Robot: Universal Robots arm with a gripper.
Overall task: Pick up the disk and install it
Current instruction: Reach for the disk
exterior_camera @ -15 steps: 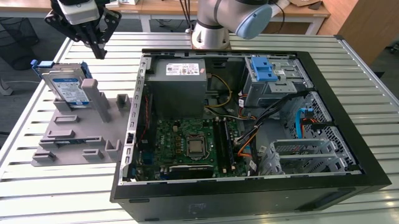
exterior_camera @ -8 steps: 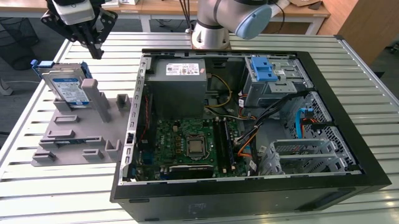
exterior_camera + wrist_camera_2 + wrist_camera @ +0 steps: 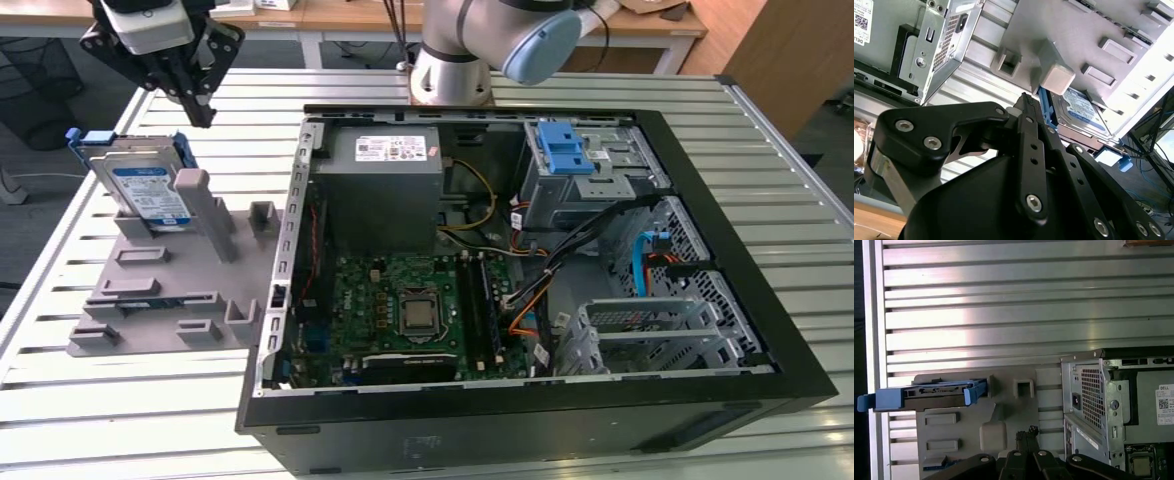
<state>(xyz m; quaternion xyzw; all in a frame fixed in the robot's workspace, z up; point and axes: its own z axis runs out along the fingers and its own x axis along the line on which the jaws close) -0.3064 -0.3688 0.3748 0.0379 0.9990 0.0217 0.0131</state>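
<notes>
Disk (image 3: 144,188) stood on edge in grey stand (image 3: 160,300) near the surface (image 3: 54,400) edge, top exposed for grasping; claw (image 3: 200,112) hung above, clenched, empty.

This looks like a robotics lab or test workshop. A worktop (image 3: 747,150) of ribbed aluminium slats carries a robot arm (image 3: 454,60) standing at its far edge. Beside it lies a desktop computer case (image 3: 534,425), open with its circuit board and wiring bared. A grey plastic holder plate (image 3: 147,300) with slots props up the disk (image 3: 144,190). Behind stand wooden desks (image 3: 347,15) and a black mesh bin (image 3: 34,80). In the second wrist view, dark cables (image 3: 1154,125) show beyond the worktop's edge.
</notes>
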